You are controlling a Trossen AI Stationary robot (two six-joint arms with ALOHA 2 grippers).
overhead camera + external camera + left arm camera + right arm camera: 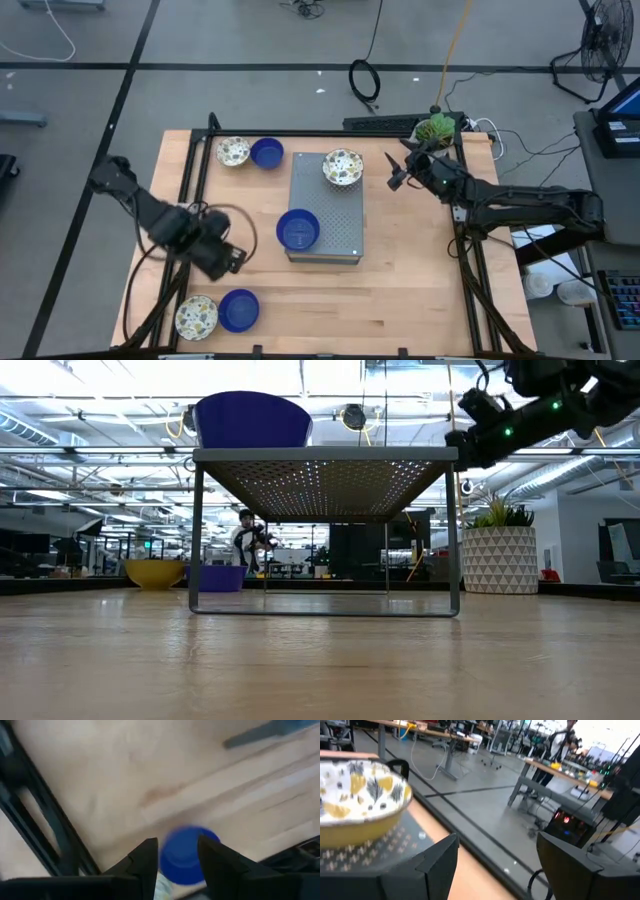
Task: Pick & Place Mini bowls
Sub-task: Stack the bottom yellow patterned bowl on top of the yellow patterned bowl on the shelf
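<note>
A grey perforated stand in the table's middle carries a blue mini bowl and a patterned cream mini bowl. Another patterned bowl and blue bowl rest on the table at the far left. A third pair, patterned and blue, rests at the near left. My left gripper points down, open and empty, above the table between the stand and the near-left pair; that blue bowl shows far below its fingers. My right gripper hangs level and open just right of the stand's patterned bowl.
A white pot with a green plant stands at the far right corner. Black frame rails run along the table's left, far and right sides. Bare wood lies near the front edge, right of the near-left bowls. A person shows in the room behind.
</note>
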